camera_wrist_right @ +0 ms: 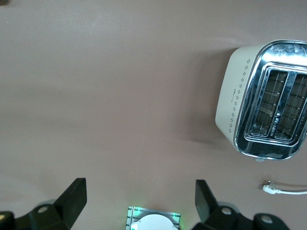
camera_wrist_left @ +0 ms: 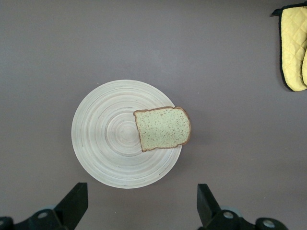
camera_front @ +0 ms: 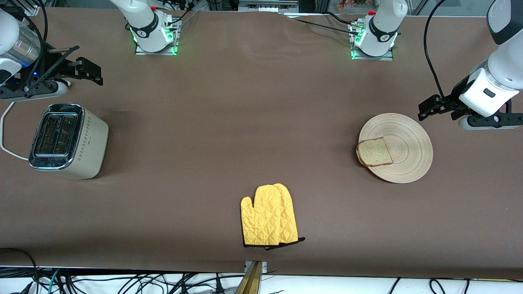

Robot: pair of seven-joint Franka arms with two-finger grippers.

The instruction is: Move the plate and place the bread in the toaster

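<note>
The pale wooden plate (camera_front: 408, 139) lies on the table toward the left arm's end. The speckled bread slice (camera_front: 374, 152) lies flat on it, overhanging the rim on the side toward the table's middle. My left gripper (camera_front: 429, 109) hangs open and empty over the table just off the plate's rim. Its wrist view shows the plate (camera_wrist_left: 105, 139) and bread (camera_wrist_left: 163, 128) past the spread left gripper (camera_wrist_left: 141, 206). The cream toaster (camera_front: 67, 141) stands toward the right arm's end, both slots empty. My right gripper (camera_front: 90, 70) is open and empty over bare table near the toaster (camera_wrist_right: 264, 96).
A yellow quilted oven mitt (camera_front: 269, 216) lies near the table's front edge at mid-table; it also shows in the left wrist view (camera_wrist_left: 293, 48). The toaster's white cord (camera_front: 4, 134) trails toward the table's end. The right arm's base (camera_wrist_right: 153, 220) shows in the right wrist view.
</note>
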